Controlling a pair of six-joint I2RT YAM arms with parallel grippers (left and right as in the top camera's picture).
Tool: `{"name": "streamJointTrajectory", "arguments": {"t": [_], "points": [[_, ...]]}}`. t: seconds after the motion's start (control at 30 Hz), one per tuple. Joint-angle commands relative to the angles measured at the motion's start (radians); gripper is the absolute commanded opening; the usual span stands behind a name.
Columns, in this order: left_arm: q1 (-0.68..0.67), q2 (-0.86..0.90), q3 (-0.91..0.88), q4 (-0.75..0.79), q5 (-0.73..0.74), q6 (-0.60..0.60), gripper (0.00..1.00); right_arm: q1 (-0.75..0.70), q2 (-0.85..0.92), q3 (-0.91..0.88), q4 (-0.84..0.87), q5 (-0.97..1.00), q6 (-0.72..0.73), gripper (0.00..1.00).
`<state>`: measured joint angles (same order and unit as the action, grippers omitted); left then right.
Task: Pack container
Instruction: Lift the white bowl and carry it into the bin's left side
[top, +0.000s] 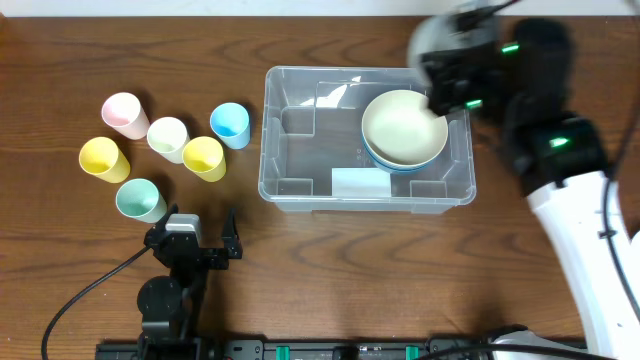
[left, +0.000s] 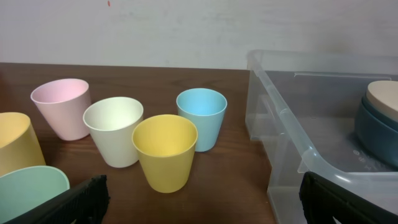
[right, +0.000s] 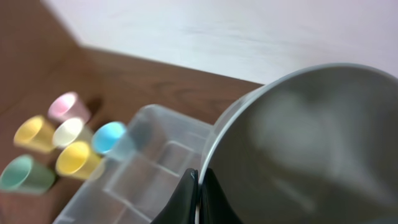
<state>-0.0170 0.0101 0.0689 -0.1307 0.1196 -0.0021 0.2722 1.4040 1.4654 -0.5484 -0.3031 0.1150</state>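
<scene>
By bowl (top: 403, 128), blurred right end effector (right: 199, 188)

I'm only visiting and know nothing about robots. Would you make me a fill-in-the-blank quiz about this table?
___ cups stand left of the container. Two of them are ___. The cream bowl lies inside the ___. The grey bowl is pinched by the ___ arm's jaws.
Missing: six; yellow; container; right.

We record the table (top: 60, 60) as dark brown with a wood-grain pattern. The cups are plain: pink cup (top: 124, 113), cream cup (top: 167, 136), light blue cup (top: 229, 123), yellow cup (top: 103, 158), second yellow cup (top: 204, 157), mint green cup (top: 140, 200). The container (top: 275, 150) is clear, with a white label (top: 360, 183). A cream bowl (top: 403, 127) tops a dark blue bowl (left: 373, 134).
</scene>
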Motion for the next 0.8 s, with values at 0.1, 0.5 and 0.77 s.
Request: {"name": "streamJointTrajectory", "arguments": {"t": [0.1, 0.5, 0.77], "points": [[-0.003, -0.006, -0.029, -0.01, -0.012, 0.009, 0.98, 0.249, 0.078, 0.019, 0.064, 0.173, -0.089, 0.01], [-0.003, -0.006, -0.029, -0.01, -0.012, 0.009, 0.98, 0.353, 0.414, 0.019, 0.194, 0.145, -0.105, 0.01], [-0.003, -0.006, -0.029, -0.01, -0.012, 0.009, 0.98, 0.354, 0.521, 0.019, 0.19, 0.145, -0.101, 0.01]]}}
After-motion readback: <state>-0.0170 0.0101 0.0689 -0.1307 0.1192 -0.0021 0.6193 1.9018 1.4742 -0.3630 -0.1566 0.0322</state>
